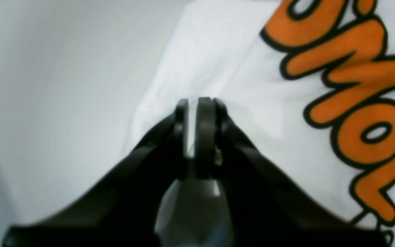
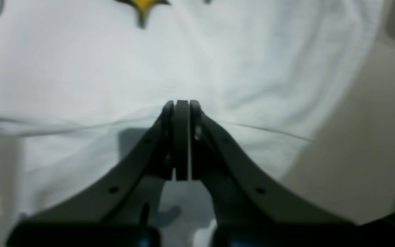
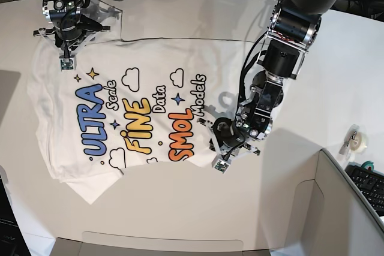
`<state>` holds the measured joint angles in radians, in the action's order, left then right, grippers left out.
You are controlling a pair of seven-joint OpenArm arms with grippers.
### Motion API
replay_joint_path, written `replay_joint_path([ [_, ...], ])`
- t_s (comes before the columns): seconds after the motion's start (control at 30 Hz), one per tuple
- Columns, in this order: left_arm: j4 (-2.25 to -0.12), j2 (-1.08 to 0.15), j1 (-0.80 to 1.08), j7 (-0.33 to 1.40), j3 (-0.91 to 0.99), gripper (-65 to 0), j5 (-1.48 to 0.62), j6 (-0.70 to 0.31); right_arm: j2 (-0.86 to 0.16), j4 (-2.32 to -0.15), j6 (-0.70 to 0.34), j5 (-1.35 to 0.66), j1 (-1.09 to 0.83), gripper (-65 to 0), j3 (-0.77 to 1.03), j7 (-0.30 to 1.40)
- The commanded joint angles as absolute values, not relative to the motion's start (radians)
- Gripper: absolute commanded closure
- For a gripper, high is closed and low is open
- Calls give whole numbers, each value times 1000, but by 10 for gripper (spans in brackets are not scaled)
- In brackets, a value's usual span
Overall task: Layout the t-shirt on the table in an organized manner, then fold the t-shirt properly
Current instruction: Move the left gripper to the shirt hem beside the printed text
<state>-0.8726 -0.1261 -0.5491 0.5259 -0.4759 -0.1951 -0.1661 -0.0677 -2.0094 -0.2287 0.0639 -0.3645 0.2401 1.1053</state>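
The white t-shirt (image 3: 138, 118) lies spread, print up, on the white table (image 3: 180, 214). My left gripper (image 3: 222, 161) sits at the shirt's edge beside the orange "SMOL". In the left wrist view its jaws (image 1: 197, 101) stand almost together on the t-shirt (image 1: 252, 85), with a thin strip of white cloth between them. My right gripper (image 3: 67, 59) is at the shirt's far-left corner. In the right wrist view it (image 2: 181, 102) is shut on a fold of the t-shirt (image 2: 115, 68), and wrinkles run out from its tips.
A grey bin (image 3: 336, 208) fills the lower right corner, with a tape roll (image 3: 355, 139) and a keyboard (image 3: 369, 184) near it. A sleeve of the t-shirt lies by the right arm. Dark cables run along the far edge.
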Motion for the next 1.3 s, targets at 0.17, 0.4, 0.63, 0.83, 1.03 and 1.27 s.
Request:
replay_joint_path([
  [0.17, -872, -177, -561, 575, -472, -29, -168, -145, -76, -1834, -223, 139, -340, 0, 245, 1064],
  [0.4, -920, -188, -556, 575, -472, -30, -165, -145, -74, -1804, -223, 145, -349, 0, 245, 1049],
  [0.63, -914, -202, -605, 562, -472, -30, -165, -101, -74, -1805, -223, 140, -414, 0, 245, 1046],
  [0.83, -914, -203, -654, 559, -472, -31, -165, 21, -76, -1805, -223, 139, -469, 0, 245, 1032],
  [1.03, -918, -203, -664, 564, -472, -31, -163, 25, -76, -1804, -223, 139, -493, 0, 245, 1000],
  [1.27, -1196, -194, -599, 734, -476, -76, -173, 19, -71, -1804, -223, 139, -484, 0, 243, 1001],
])
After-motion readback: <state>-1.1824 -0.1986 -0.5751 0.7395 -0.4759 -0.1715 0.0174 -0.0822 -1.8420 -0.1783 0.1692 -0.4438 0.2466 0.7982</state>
